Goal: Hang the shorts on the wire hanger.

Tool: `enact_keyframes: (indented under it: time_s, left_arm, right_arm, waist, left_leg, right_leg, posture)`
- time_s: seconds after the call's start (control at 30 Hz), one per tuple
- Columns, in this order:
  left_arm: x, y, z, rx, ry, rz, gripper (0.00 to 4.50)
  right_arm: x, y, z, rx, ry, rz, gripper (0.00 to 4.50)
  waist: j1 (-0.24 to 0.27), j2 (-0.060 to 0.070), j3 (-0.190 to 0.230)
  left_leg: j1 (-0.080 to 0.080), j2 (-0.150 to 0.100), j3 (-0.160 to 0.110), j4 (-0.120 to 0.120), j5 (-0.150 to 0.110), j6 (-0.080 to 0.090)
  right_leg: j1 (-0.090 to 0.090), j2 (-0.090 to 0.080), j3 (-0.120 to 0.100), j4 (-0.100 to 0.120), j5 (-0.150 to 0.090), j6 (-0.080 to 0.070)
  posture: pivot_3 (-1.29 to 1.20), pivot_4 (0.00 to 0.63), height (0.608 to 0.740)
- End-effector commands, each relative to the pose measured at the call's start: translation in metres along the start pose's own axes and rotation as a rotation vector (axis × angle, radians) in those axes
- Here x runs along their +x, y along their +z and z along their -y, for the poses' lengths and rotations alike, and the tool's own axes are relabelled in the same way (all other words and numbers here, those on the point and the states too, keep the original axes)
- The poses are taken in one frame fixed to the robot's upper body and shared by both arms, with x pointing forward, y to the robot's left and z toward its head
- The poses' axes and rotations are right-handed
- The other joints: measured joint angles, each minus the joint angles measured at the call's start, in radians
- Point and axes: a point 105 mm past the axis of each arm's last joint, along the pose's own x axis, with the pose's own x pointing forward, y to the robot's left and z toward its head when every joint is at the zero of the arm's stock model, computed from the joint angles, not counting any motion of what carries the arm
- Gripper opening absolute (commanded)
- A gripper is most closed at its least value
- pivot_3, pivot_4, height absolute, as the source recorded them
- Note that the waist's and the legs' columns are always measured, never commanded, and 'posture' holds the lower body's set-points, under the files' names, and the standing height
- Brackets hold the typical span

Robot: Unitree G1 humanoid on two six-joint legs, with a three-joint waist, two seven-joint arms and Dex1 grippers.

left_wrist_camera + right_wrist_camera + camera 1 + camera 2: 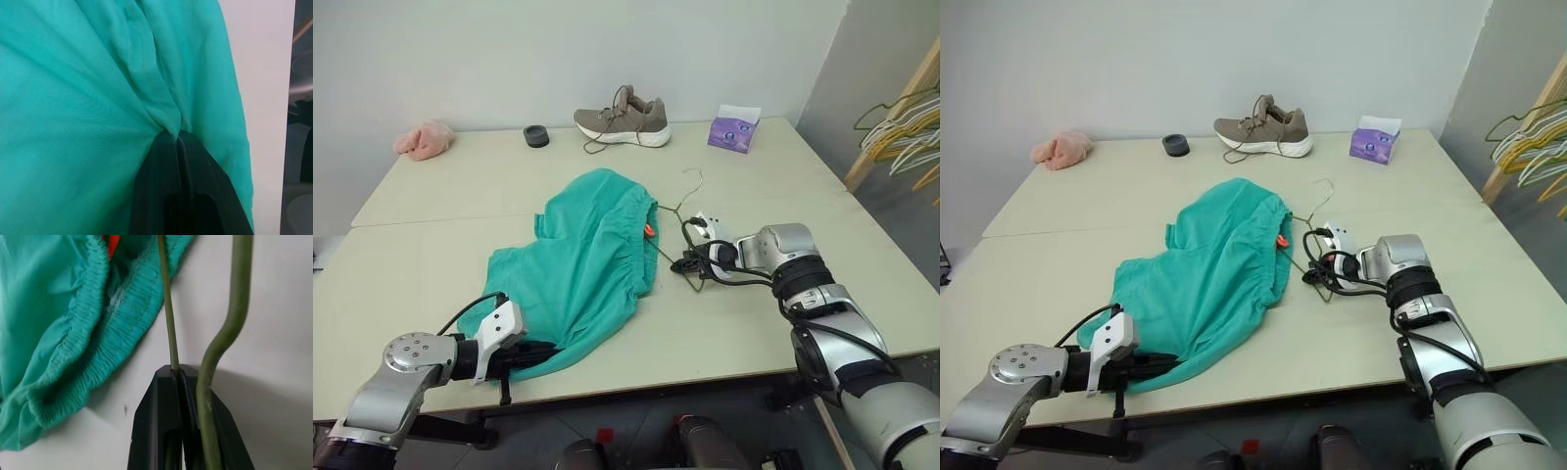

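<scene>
Right wrist view: right gripper (pixel 178 374) clenched on the thin wire of the wire hanger (pixel 167 308), a second, thicker-looking run of the same wire curving past the fingers on one side. The gathered waistband of the shorts (pixel 73 333) lies just beside it, with a bit of the orange drawstring (pixel 111 244) showing at the top edge of the frame.

Left eye view: shorts spread across the middle of the table (pixel 440 186), waistband toward centre right. Hanger's hook pokes out above the waistband, upper centre; most of the triangle is visible, only its left corner tucked into the waistband. Left gripper (pixel 524 357), lower left of frame, clamped on a pinch of the hem at the near table edge; left wrist view confirms cloth bunched into the closed fingers.

Elsewhere: shoe (pixel 623 118), small dark dish (pixel 535 135), pink cloth lump (pixel 424 139) and tissue box (pixel 734 127) along the far edge, well apart from the work. Bunched hangers (pixel 901 122) on a rack, far right.

Risks, as I judge them:
- Thin wire may twist or slip in the narrow pinch.
- Wire end could snag the elastic or drawstring instead of sliding through.
- Left grip holds only a small fold; a pull may drag the whole garment off the near edge.
</scene>
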Motion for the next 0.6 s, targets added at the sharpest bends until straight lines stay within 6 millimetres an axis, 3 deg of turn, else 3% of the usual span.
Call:
enact_keyframes:
  time_s: [0.03, 0.2, 0.33, 0.43, 0.6]
  left_arm:
    - [0.008, -0.008, 0.012, -0.034, -0.055, -0.022, 0.02]
    - [0.01, 0.003, 0.006, -0.054, -0.005, 0.045, 0.02]
    - [0.01, 0.025, -0.01, -0.107, 0.081, 0.161, 0.02]
    - [0.005, 0.049, -0.019, -0.147, 0.116, 0.266, 0.67]
    - [-0.012, 0.083, -0.022, -0.165, 0.133, 0.393, 2.19]
  right_arm:
    - [-0.008, 0.032, -0.012, 0.04, 0.022, 0.134, 0.0]
    - [-0.016, 0.051, -0.037, 0.068, 0.142, 0.22, 0.0]
    - [-0.019, 0.05, -0.054, -0.012, 0.199, 0.245, 0.0]
    - [-0.019, 0.046, -0.064, -0.094, 0.215, 0.268, 0.0]
    - [-0.022, 0.051, -0.075, -0.287, 0.177, 0.365, 0.0]
  waist:
    - [0.0, 0.0, 0.0]
    - [0.0, 0.0, 0.0]
    - [0.01, 0.0, 0.0]
    - [0.016, 0.0, 0.0]
    - [0.014, -0.001, 0.0]
  left_leg:
    - [0.0, 0.0, 0.0, 0.0, 0.0, 0.0]
    - [-0.001, 0.0, 0.0, 0.0, 0.0, 0.0]
    - [-0.002, 0.0, -0.001, 0.0, 0.0, 0.0]
    - [-0.003, 0.0, -0.003, 0.0, 0.0, 0.0]
    - [-0.004, 0.001, -0.003, 0.0, 0.0, 0.0]
  right_leg:
    - [0.0, 0.0, 0.0, 0.0, 0.0, 0.0]
    - [0.0, 0.0, 0.0, -0.001, 0.0, 0.0]
    - [-0.001, 0.0, -0.001, -0.001, 0.0, 0.0]
    - [-0.001, 0.0, -0.002, -0.001, 0.0, 0.0]
    - [-0.001, 0.001, -0.002, -0.001, 0.0, 0.0]
  posture:
    - [-0.09, 0.085, 0.74]
    - [-0.1, 0.085, 0.74]
    - [-0.1, 0.084, 0.74]
    - [-0.1, 0.083, 0.74]
    - [-0.1, 0.081, 0.74]
